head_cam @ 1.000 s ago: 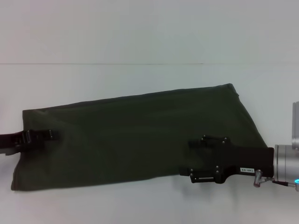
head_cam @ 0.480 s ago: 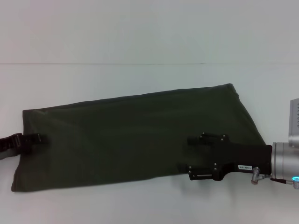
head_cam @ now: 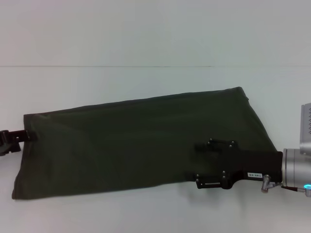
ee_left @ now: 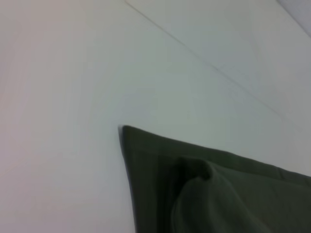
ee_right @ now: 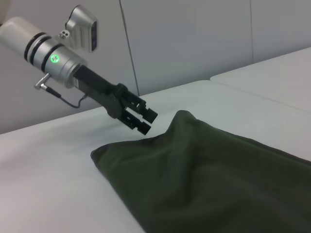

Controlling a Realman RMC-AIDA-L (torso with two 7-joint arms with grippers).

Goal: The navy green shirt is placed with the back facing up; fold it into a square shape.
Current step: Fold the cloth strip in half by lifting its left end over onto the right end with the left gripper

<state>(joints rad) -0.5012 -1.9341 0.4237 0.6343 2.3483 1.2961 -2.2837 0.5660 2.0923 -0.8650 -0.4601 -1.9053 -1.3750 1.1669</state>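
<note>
In the head view the navy green shirt [head_cam: 141, 141] lies flat on the white table [head_cam: 146, 39] as a long folded band, running from the left edge toward the right and rising slightly at the right end. The right gripper [head_cam: 204, 162] reaches in from the right and sits over the shirt's near right part, its two black fingers spread apart, one above the other in the picture. The left gripper [head_cam: 24, 136] is at the shirt's left edge, just at the cloth. The left wrist view shows only a corner of the shirt [ee_left: 194, 189] with a raised fold on the table. In the right wrist view the left gripper [ee_right: 146, 121] hangs just beside a lifted peak of the shirt [ee_right: 214, 174], its fingers slightly parted and empty.
</note>
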